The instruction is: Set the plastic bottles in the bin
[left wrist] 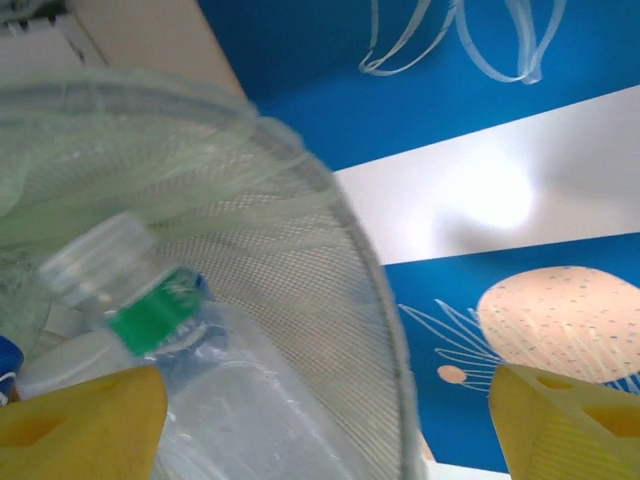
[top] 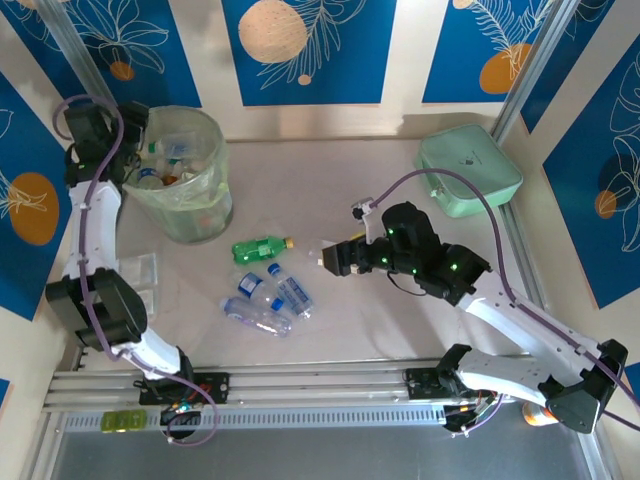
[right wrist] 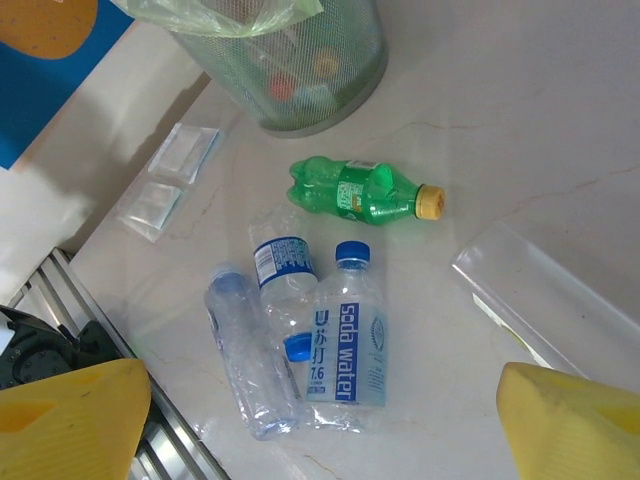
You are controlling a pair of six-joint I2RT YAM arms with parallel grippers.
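So, far left first: the left gripper (top: 140, 150) is up at the rim of the round mesh bin (top: 195, 215) lined with a pale green plastic bag, and its yellow fingers (left wrist: 80, 425) are spread wide apart. On the left wrist camera a clear plastic bottle with a green neck band (left wrist: 200, 370) sits against the bin's mesh wall, right next to one finger. Can't tell if they touch. Mid-table, near the bin, there's a green plastic bottle with a yellow cap (top: 260, 247) on its side, and just in front of it three clear bottles, two with blue labels and caps (top: 268, 300), lie bunched together. The right gripper (top: 335, 258) hovers to their right, fingers spread wide, nothing between them. In the far right corner sits a flat mint-green case (top: 470, 170).
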